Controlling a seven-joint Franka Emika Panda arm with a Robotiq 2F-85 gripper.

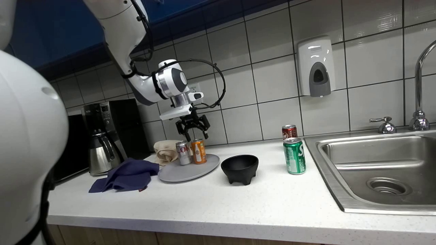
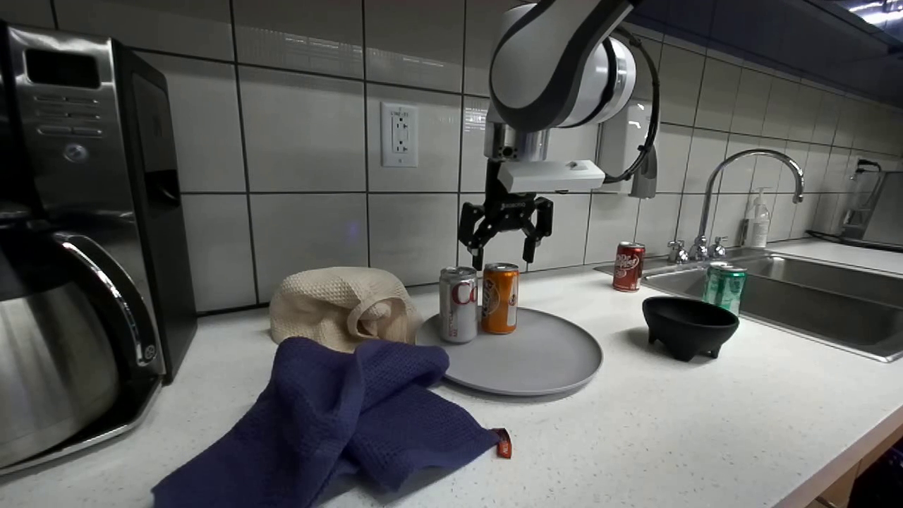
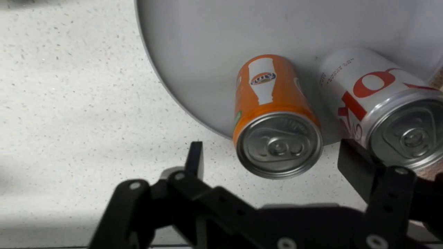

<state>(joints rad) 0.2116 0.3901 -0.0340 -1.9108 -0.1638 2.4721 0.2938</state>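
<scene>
My gripper (image 2: 503, 257) hangs open just above an orange Fanta can (image 2: 500, 299), in both exterior views. In the wrist view the can's silver lid (image 3: 279, 145) lies between the two spread fingers, apart from both. Close beside it stands a silver Coke can (image 2: 458, 305) with red lettering; the right-hand finger (image 3: 360, 166) overlaps it in the wrist view, and I cannot tell whether they touch. Both cans are upright on a round grey plate (image 2: 550, 360). Nothing is held.
A blue cloth (image 2: 338, 416) and a beige cloth (image 2: 317, 303) lie near the plate. A black footed bowl (image 1: 239, 166), a green can (image 1: 295, 156) and a red can (image 1: 289, 131) stand toward the steel sink (image 1: 330, 190). A coffee maker (image 1: 102, 146) stands at the far end.
</scene>
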